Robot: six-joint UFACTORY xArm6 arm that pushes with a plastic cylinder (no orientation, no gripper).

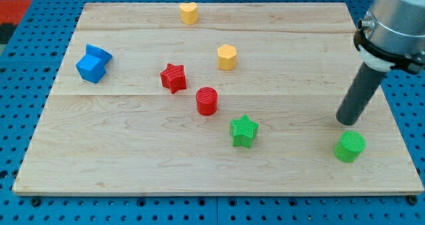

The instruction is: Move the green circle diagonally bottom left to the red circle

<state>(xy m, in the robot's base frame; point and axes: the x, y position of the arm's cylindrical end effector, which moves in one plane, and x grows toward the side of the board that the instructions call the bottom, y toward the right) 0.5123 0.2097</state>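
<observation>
The green circle (pixel 349 147) lies near the board's bottom right corner. The red circle (pixel 206 101) lies near the middle of the board, far to the green circle's left and a little higher. My tip (pixel 345 121) rests on the board just above the green circle, close to its top edge, with a small gap between them. The rod slants up to the view's right toward the arm's grey body.
A green star (pixel 243 131) lies between the two circles, just below right of the red circle. A red star (pixel 173 77) sits upper left of the red circle. A yellow hexagon (pixel 227 57), a yellow heart (pixel 188 13) and two blue blocks (pixel 93 64) lie farther off.
</observation>
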